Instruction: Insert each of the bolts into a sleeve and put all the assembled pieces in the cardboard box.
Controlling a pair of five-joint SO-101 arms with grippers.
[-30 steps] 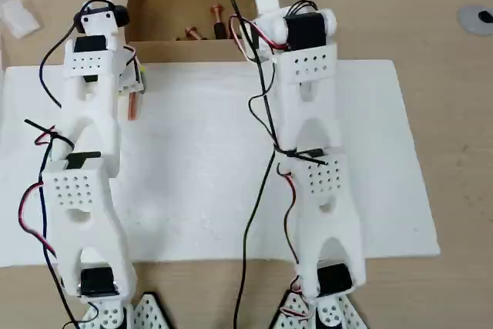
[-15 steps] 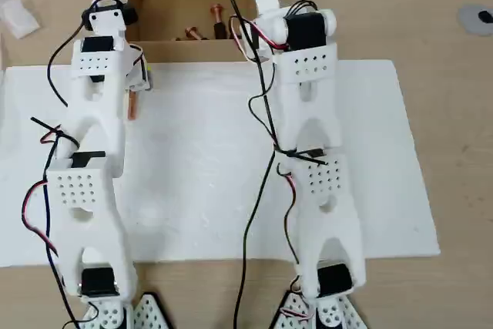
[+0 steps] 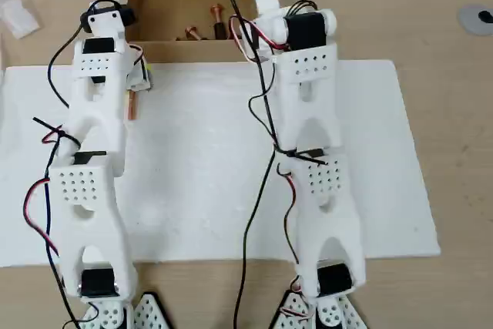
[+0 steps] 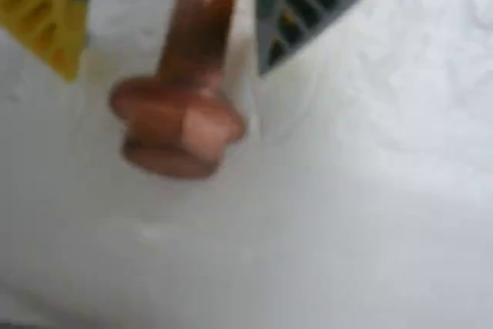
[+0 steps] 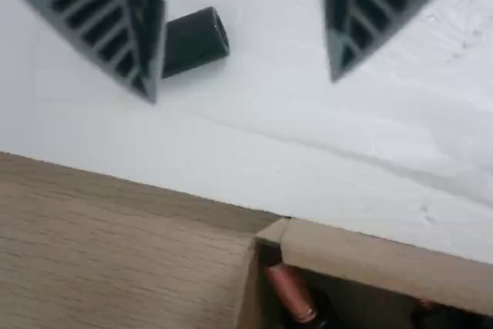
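Copper bolt [image 4: 181, 125] (its shank) between open fingers of left gripper [image 4: 166, 67], not gripped

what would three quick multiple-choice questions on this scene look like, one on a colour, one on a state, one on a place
1. What colour is the bolt between the left gripper's fingers?
A silver
B copper
C black

2. In what state is the right gripper?
A shut on the bolt
B shut, holding nothing
C open

3. Where does the black sleeve lie?
A on the white sheet
B in the left gripper
C in the right gripper

Answers:
1 B: the left wrist view shows a copper shank and hex head between the fingers.
2 C: in the right wrist view its two fingers stand wide apart with nothing between them.
3 A: the sleeve lies flat on the sheet beside one finger, not gripped.
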